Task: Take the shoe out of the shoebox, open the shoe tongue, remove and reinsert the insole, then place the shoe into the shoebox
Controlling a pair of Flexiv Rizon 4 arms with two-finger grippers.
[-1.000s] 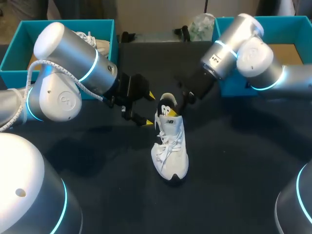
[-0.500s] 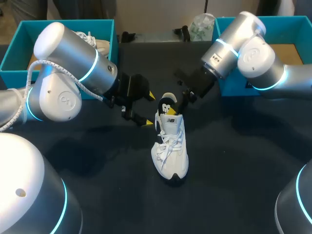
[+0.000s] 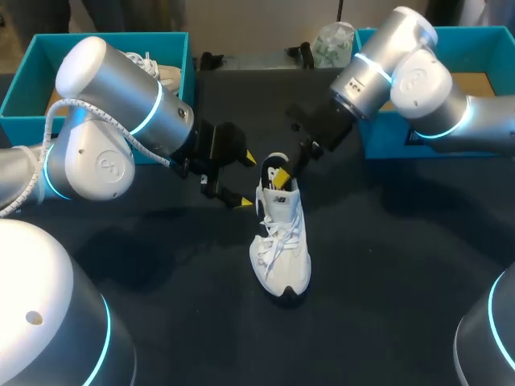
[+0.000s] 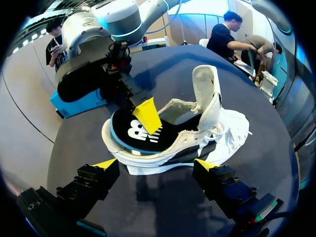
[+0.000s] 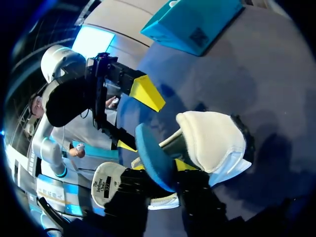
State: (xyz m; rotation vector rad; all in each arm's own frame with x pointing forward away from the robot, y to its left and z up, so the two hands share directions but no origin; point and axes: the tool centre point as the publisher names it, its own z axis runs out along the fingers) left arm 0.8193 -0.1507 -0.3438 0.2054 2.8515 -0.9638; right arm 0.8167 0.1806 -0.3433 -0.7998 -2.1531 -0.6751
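Overhead, the shoe [image 3: 280, 241] stands on its sole mid-table [image 3: 386, 265], toe pointing back toward the robot, well apart from both teal shoeboxes [image 3: 24, 87]. Your right gripper [image 3: 282, 172] is at the heel opening, pinched narrow on the insole [image 3: 272, 169]. Your left gripper [image 3: 245, 180] hangs just beside the heel, fingers spread wide, holding nothing. Over to the left wrist: the insole's heel end is tilted up out of the collar, one yellow tip pressed on top, the tongue [image 4: 206, 94] standing upright beyond it. Right wrist now: the insole's blue underside sits between your fingers. That insole looks thin, light and floppy, so expect it to bend rather than slide. The shoe looks light enough to lift with it, so pin the soft heel collar. There's open tabletop all round, and the right-hand box is the nearest edge.
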